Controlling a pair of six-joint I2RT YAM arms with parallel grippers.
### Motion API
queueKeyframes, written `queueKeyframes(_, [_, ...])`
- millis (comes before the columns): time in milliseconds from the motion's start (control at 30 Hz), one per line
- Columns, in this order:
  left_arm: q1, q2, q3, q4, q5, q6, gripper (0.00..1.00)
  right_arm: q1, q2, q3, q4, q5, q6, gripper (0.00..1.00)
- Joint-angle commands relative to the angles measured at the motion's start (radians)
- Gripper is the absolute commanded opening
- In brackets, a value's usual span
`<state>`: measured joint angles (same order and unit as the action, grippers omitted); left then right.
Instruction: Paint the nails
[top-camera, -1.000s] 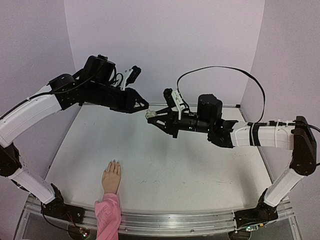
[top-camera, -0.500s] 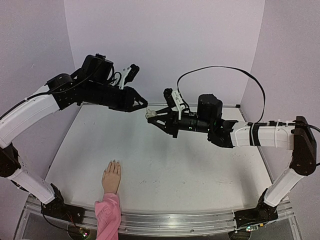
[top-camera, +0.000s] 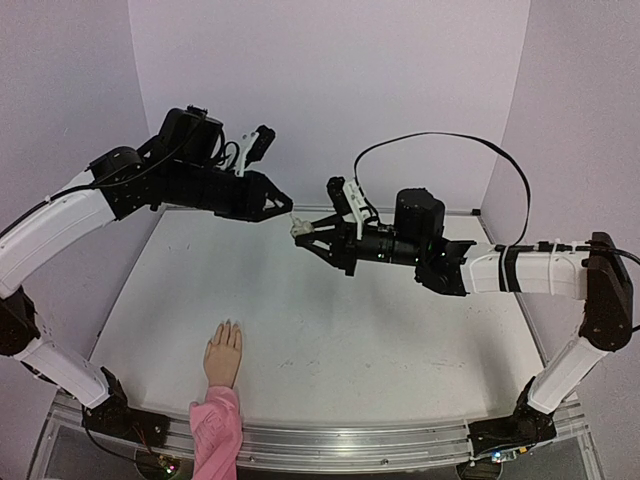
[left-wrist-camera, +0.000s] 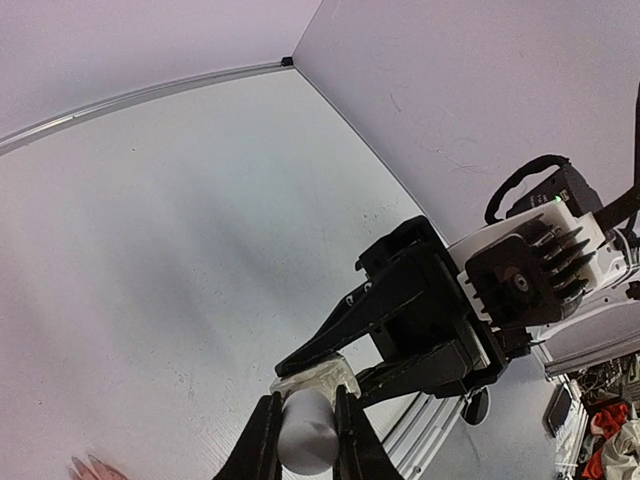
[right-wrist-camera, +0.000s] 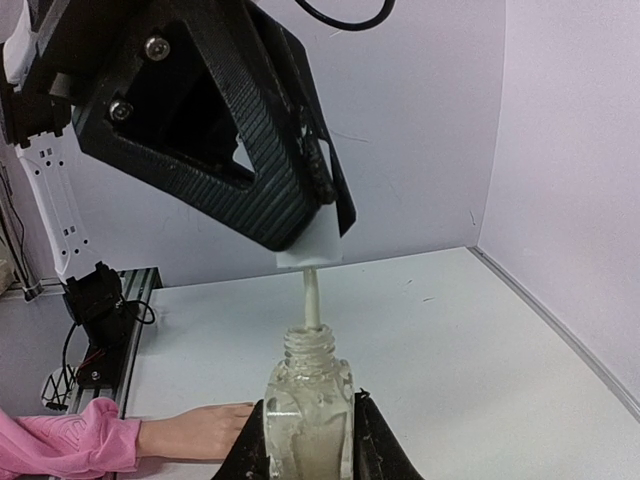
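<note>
Nearest, at the front edge of the matte white tabletop (top-camera: 400, 330), a small flesh-coloured mannequin hand (top-camera: 223, 357) is shown lying back upward, its soft pink sleeve (top-camera: 215, 428) crossing the metal rail (top-camera: 400, 441). The nails (top-camera: 229, 326) are found at the fingertips, pointed away from the arm bases and barely distinguished from the skin. They are judged rigid, smooth and tiny. The hand is probably light and easily shoved, so only a feather touch of the brush is advised, and any steadying is best taken at the sleeved wrist. Farther back, above the tabletop, the right gripper (top-camera: 301, 232) is seen clamped on a small clear glass bottle (right-wrist-camera: 308, 405) with pale contents. The left gripper (top-camera: 289, 208) is closed on the white cap (left-wrist-camera: 307, 432), whose thin brush stem (right-wrist-camera: 311, 298) reaches down into the open threaded neck. Behind, plain lilac walls (top-camera: 330, 80) are seen.
</note>
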<state>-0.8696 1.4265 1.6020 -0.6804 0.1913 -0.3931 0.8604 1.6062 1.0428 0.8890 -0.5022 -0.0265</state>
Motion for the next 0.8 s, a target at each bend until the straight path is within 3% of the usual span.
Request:
queueKeyframes(0, [0.011, -0.05, -0.004, 0.029, -0.029, 0.007, 0.0, 0.007, -0.009, 0.026, 0.084, 0.0, -0.006, 0.0])
queueKeyframes(767, [0.02, -0.085, -0.023, 0.03, -0.034, 0.008, 0.0, 0.009, -0.021, 0.012, 0.103, 0.021, 0.0, 0.0])
